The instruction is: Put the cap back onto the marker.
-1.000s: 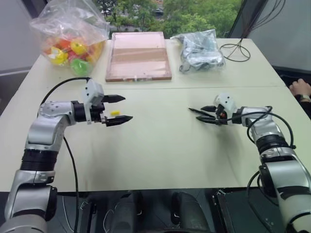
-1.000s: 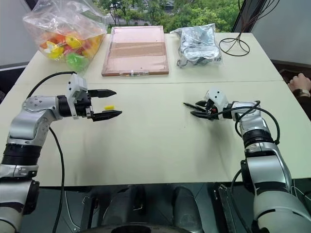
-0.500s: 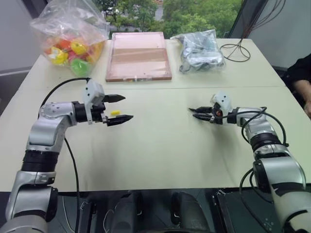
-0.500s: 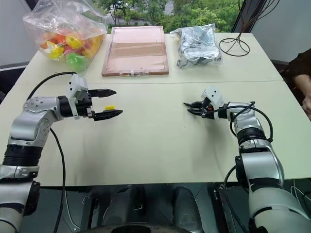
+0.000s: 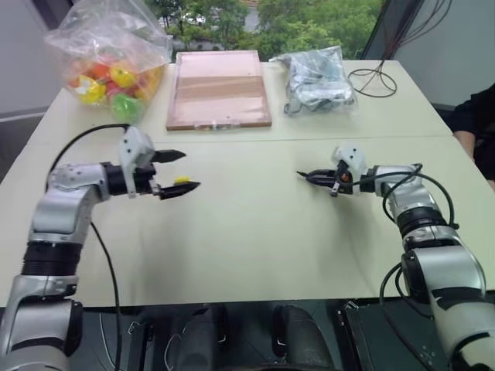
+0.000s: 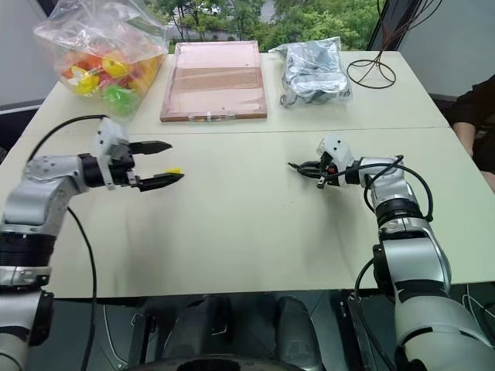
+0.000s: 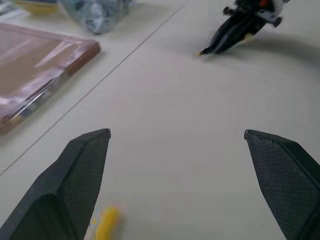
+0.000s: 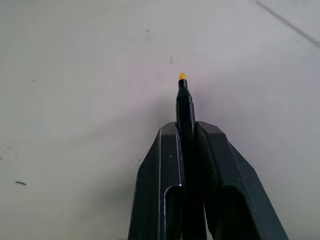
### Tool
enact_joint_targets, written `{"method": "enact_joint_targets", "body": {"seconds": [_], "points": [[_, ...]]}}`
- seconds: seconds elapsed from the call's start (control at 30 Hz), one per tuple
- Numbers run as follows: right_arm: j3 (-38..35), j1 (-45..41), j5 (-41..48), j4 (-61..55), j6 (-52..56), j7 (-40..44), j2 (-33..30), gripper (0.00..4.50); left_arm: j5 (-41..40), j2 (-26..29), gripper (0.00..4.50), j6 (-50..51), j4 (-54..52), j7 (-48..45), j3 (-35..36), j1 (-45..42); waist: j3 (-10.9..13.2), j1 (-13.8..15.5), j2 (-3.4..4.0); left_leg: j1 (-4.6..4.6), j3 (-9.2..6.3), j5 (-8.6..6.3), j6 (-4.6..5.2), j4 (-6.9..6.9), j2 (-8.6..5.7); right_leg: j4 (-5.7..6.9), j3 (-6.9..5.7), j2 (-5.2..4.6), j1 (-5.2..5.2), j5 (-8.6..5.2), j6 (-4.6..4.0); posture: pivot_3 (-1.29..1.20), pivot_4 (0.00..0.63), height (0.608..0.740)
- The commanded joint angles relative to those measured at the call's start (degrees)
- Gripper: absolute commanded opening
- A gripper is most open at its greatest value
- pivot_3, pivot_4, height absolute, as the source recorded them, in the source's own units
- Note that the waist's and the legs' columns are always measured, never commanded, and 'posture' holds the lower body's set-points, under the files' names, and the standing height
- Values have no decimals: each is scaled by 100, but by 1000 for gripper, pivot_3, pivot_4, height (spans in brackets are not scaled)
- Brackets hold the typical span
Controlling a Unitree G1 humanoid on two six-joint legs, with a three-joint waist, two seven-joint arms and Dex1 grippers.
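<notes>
On the table (image 5: 255,232), the right gripper (image 5: 321,179) is clenched on the marker (image 8: 185,107), tip sticking out toward the middle. The left gripper (image 5: 176,170) is spread wide well above the cap (image 5: 182,180), which lies on the table (not held). Closing off-centre could flick that tiny cap away, or pinch it crooked for capping

I'm seeing the marker (image 8: 185,107) hiding its rear between the right gripper (image 8: 186,131) fingers; the cap (image 7: 106,225) is blurring.
</notes>
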Motion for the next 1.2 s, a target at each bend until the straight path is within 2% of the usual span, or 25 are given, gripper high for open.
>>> {"method": "enact_joint_targets", "body": {"seconds": [0.03, 0.23, 0.37, 0.8, 0.97, 1.2], "points": [[50, -209, 137, -1263, 248, 347, -153, 87, 170, 371, 4500, -416, 563, -119, 309, -155, 1, 7, 1, 0, 0, 0, 0, -1, 0, 1, 0, 0, 0, 0, 0, 0, 150, 740], [81, 405, 599, -3551, 1463, 599, -170, 87, 343, 517, 4500, -926, 1556, -413, 282, -226, -2, 87, -3, -3, -2, -1, 0, 4, -1, 0, -1, -2, 3, 0, 0, 0, 150, 740], [103, 792, 792, -4513, 2065, 435, -175, 87, 453, 307, 4500, -1228, 2170, -482, 210, -424, -3, 88, -4, -8, -4, -2, 1, 7, -2, 1, -2, -2, 0, 0, -1, 0, 150, 740], [34, 1408, 1083, -5613, 2811, -27, -357, 87, 1510, -713, 4500, -2575, 5109, -489, -404, -2034, -4, 56, -9, -11, -2, -2, 3, 10, -4, 7, -4, -2, -4, 1, 0, 0, 150, 740], [-63, 1630, 1187, -5940, 2977, -234, -474, 87, 1794, -936, 4500, -2718, 5659, -327, -453, -2439, -4, 64, -10, -12, -4, -4, 6, 10, -3, 7, -4, -2, -5, 0, 0, 0, 150, 740], [-166, 1907, 1298, -6253, 3111, -515, -603, 87, 2050, -877, 4500, -2784, 5859, -534, -478, -2521, -4, 59, -10, -13, -5, -11, 18, 11, -3, 7, -4, -2, -7, 0, 0, 0, 150, 740]]}}
